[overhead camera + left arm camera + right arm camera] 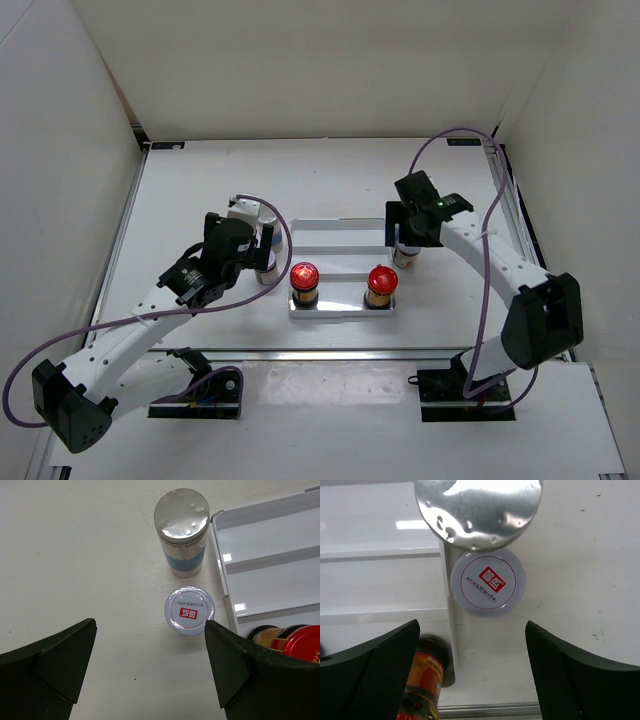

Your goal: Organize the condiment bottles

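Two red-capped amber bottles stand in the near row of the white tray (340, 236), one on the left (303, 282) and one on the right (380, 285). My left gripper (150, 667) is open and empty above the table just left of the tray. Ahead of it stand a short silver-capped bottle with a red label on top (189, 611) and a taller silver-capped bottle with a blue band (181, 530). My right gripper (472, 672) is open and empty just right of the tray. Ahead of it stand another short bottle (488, 582) and another taller silver-capped bottle (478, 510).
The tray's middle and far rows (270, 555) hold nothing. The left red-capped bottle (295, 641) is close to my left gripper's right finger. The right one (422, 680) is near my right gripper's left finger. White walls enclose the table.
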